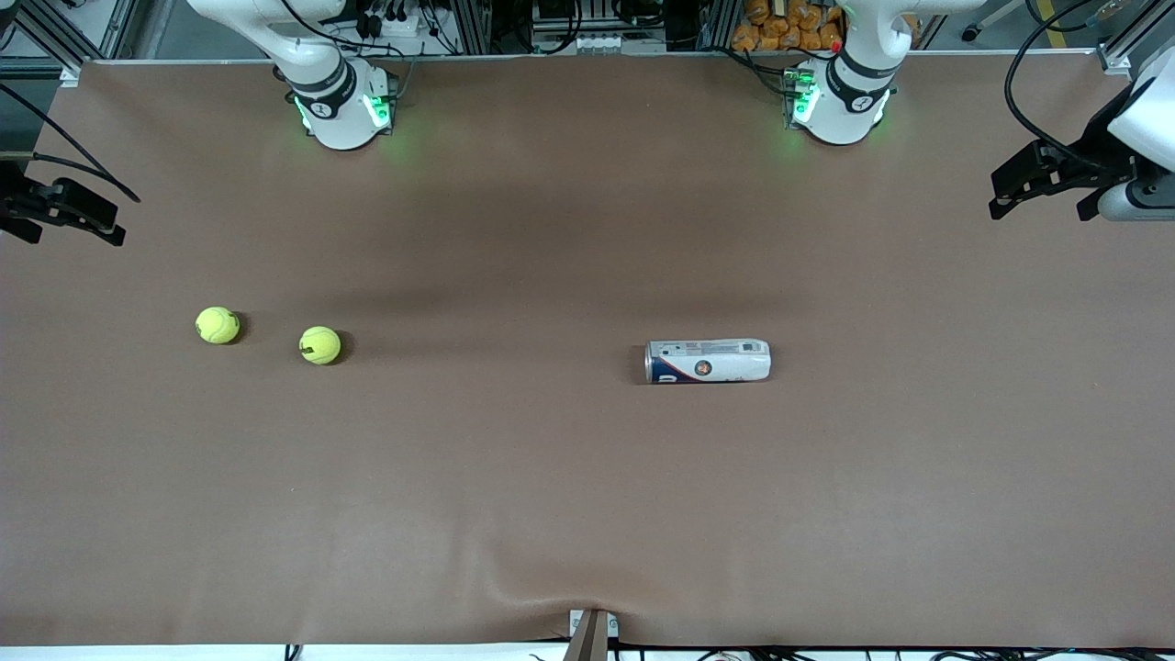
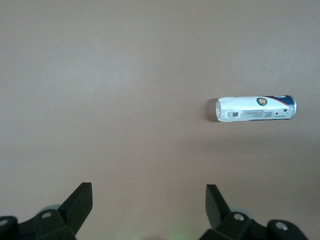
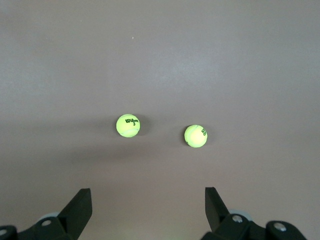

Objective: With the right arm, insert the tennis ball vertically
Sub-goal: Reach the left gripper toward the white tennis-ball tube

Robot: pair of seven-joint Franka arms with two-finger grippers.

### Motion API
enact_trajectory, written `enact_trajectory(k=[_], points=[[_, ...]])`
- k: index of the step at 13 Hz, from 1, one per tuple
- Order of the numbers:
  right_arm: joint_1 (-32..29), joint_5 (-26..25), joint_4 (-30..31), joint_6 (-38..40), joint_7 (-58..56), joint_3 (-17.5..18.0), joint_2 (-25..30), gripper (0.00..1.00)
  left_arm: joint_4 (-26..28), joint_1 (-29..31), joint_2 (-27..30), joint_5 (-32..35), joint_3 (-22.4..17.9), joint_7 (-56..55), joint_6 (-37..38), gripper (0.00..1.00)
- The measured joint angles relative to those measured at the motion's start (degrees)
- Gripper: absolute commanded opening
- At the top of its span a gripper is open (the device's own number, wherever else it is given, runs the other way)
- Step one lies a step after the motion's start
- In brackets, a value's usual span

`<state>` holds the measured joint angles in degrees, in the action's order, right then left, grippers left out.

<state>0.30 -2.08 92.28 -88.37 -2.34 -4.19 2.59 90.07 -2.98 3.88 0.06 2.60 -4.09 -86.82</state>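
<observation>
Two yellow-green tennis balls (image 1: 218,325) (image 1: 319,345) lie on the brown table toward the right arm's end. They also show in the right wrist view (image 3: 127,125) (image 3: 195,136). A white and blue ball can (image 1: 708,361) lies on its side toward the left arm's end, its rimmed end facing the balls. It also shows in the left wrist view (image 2: 256,108). My right gripper (image 1: 69,229) (image 3: 148,200) is open and empty, high over the table's edge at its own end. My left gripper (image 1: 1042,209) (image 2: 149,200) is open and empty, high over the table's other end.
The brown table cover (image 1: 587,505) spans the whole view. The two arm bases (image 1: 341,106) (image 1: 840,101) stand along the edge farthest from the front camera. A small metal bracket (image 1: 592,633) sits at the nearest edge.
</observation>
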Motion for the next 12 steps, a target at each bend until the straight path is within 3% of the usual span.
enact_trajectory(k=[8, 12], points=[[-0.03, 0.0, 0.0, -0.08, 0.01, -0.13, 0.0, 1.0, 0.0, -0.1, -0.1, 0.0, 0.05, 0.0, 0.13, 1.0], [-0.03, 0.0, 0.0, -0.16, 0.01, -0.12, 0.0, 1.0, 0.06, -1.84, -3.05, 0.0, 0.93, 0.37, 0.37, 1.0]])
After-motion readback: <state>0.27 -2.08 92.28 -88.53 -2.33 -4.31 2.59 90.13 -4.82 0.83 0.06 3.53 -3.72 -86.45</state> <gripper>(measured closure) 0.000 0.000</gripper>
